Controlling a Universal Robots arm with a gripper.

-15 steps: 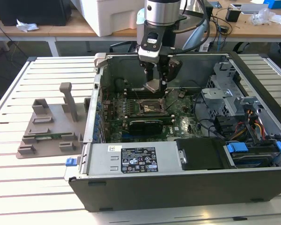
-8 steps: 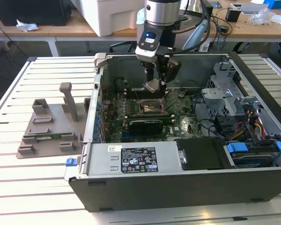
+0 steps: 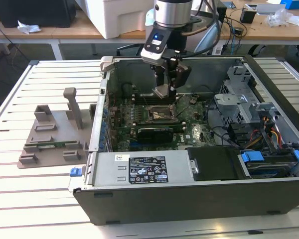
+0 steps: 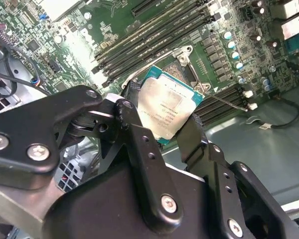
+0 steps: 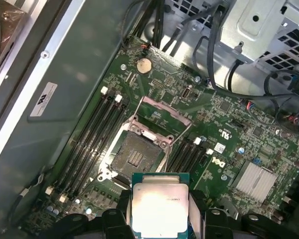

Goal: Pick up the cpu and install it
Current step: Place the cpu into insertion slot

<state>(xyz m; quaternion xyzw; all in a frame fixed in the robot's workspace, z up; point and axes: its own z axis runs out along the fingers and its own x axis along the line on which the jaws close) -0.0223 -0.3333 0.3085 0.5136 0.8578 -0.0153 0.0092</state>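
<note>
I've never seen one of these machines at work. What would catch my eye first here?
The robot arm's black pincer hangs inside an open computer case, clamped on the cpu, a shiny silver square. Under it, on the green motherboard, the empty socket lies open. A grey holder tray sits outside the case at the exterior view's left.

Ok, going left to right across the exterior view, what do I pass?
The grey holder tray → gripper shut on the cpu → silver drive cage → orange and yellow cables.
</note>
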